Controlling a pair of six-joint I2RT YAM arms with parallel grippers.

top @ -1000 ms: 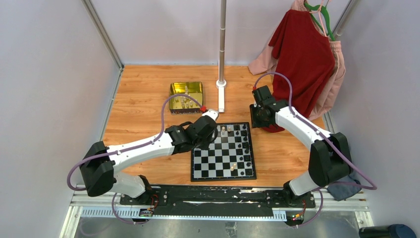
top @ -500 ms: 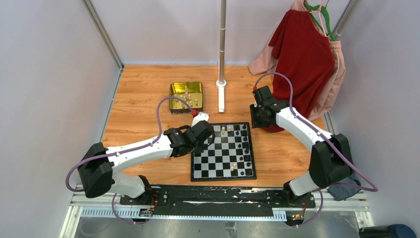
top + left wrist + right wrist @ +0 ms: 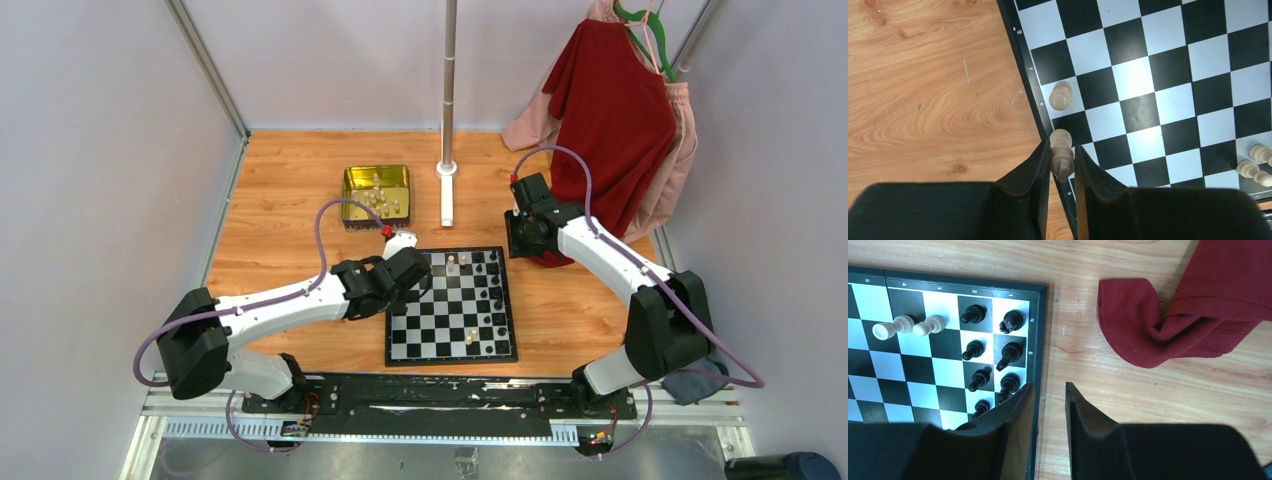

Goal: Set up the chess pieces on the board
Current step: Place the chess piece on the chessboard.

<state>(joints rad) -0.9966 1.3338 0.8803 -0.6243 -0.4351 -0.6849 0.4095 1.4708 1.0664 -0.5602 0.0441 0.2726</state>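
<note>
The black-and-white board (image 3: pixel 440 335) lies on the wooden table between my arms. My left gripper (image 3: pixel 1062 161) is shut on a pale cream chess piece (image 3: pixel 1062 155), held over the board's (image 3: pixel 1148 75) left border. In the top view the left gripper (image 3: pixel 416 279) hangs at the board's far left edge. Another cream piece (image 3: pixel 1061 96) stands on an edge square just beyond it, and two more (image 3: pixel 1254 161) lie at the right. Several black pieces (image 3: pixel 993 355) stand along the board's (image 3: pixel 898 375) right side. My right gripper (image 3: pixel 1049 390) is open and empty beside that right border.
A gold tin (image 3: pixel 376 178) with cream pieces stands behind the board on the left. A metal pole (image 3: pixel 447 100) rises behind the board. Red clothing (image 3: pixel 615 110) hangs at the back right, and its hem (image 3: pixel 1158 325) lies on the table near the right gripper.
My left arm has drawn back to the left, from over the board's far left corner to its left edge, with the cream piece still gripped. The right arm has not moved.
</note>
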